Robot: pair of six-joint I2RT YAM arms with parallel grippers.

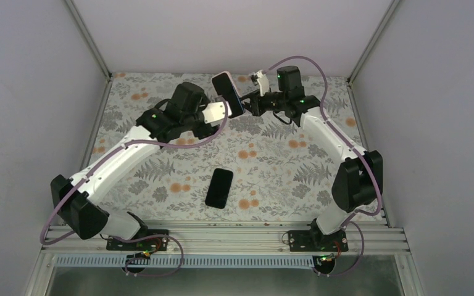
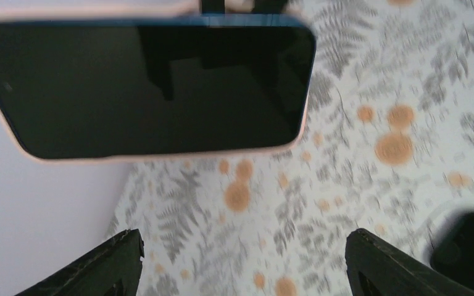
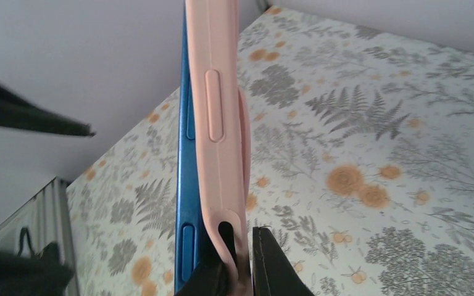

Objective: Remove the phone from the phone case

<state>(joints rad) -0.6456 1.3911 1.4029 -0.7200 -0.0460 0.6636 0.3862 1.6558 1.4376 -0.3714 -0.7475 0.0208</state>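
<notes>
Right gripper [image 3: 239, 262]: 2 fingers clamped on one end of the pink phone case [image 3: 219, 123], holding it edge-up in the air over the far side of the table [image 1: 296, 166]. The phone [image 2: 148, 86] is inside the case, dark screen toward the left arm, its blue side showing beside the pink rim.

Left gripper [image 2: 244, 253]: fingers apart, near the screen, touching nothing.

1 dark handset [image 1: 220, 187] lies flat at front centre, well apart.

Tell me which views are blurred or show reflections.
Left wrist: motion blur smears the floral cloth, and the phone screen mirrors dark shapes. Right wrist: the pink case is fairly sharp. Top external: sharp, evenly lit, no glare.
</notes>
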